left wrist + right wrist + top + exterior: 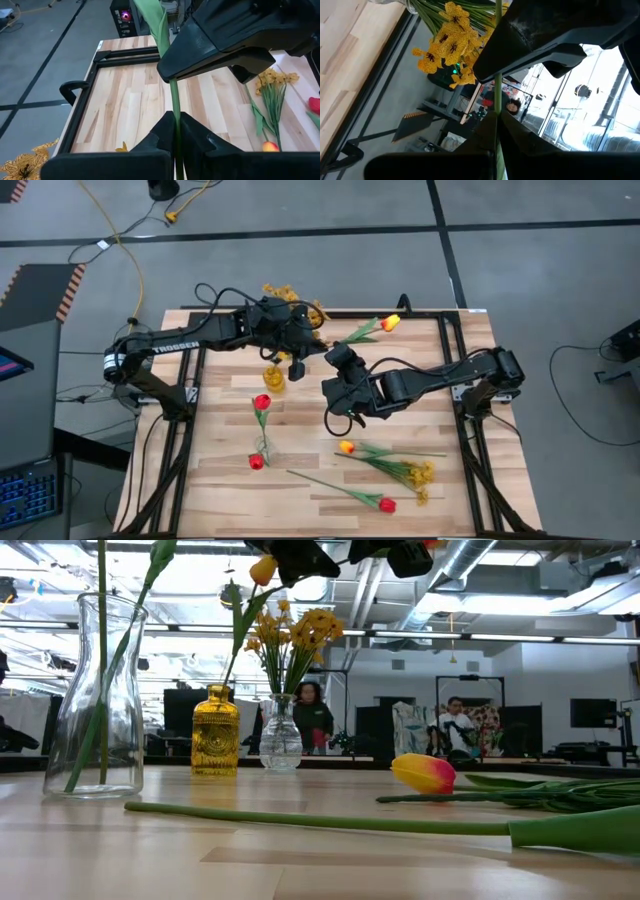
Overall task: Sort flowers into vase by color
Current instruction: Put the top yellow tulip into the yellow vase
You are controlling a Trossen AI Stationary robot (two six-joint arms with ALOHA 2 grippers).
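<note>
— Two grippers are meeting over the far middle of your table [300, 480]. What are they holding?

— Your left gripper [176, 125] and right gripper [497, 120] are both pinching one green stem [174, 97], with its red-and-yellow tulip [263, 569] sticking out away from the amber vase [274, 377].

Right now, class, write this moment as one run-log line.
left gripper: shut on green stem | right gripper: shut on the same stem | stem: held by both, above the table
</note>
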